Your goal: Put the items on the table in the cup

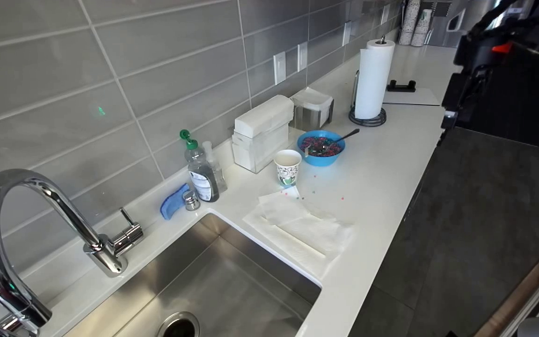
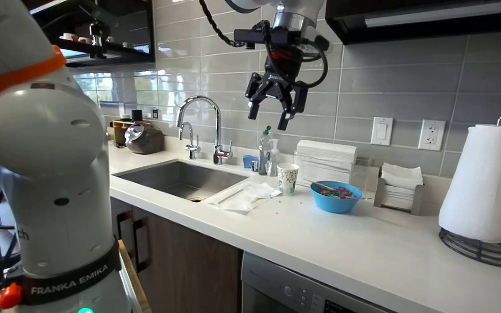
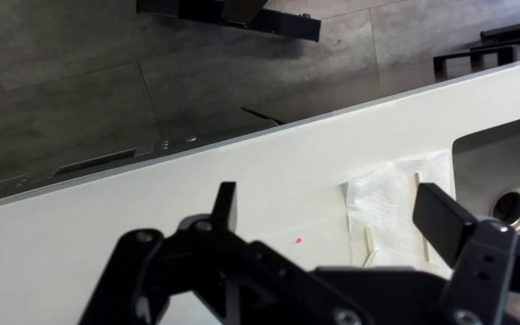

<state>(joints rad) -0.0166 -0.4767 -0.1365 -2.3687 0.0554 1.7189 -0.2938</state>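
Steel sink point(image 1: 241, 285) set into smooth white countertop point(image 1: 372, 182), open room along straight front edge. Creased white paper sheets point(image 1: 314, 234) beside sink rim, then tapered green-patterned white cup point(image 1: 287, 167), upright, mouth up, long axis vertical, near round blue bowl point(image 1: 321, 161); black two-finger gripper point(image 2: 268, 120) above, fingers spread.

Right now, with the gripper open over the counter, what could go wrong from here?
The cup and blue bowl stand close together, so the gripper might bump one while reaching for the other. The spoon juts past the bowl's rim; catching it could tip the bowl and spill the colorful bits inside. A loose pink bit on the countertop looks tiny compared with the gripper, so it may slip away.
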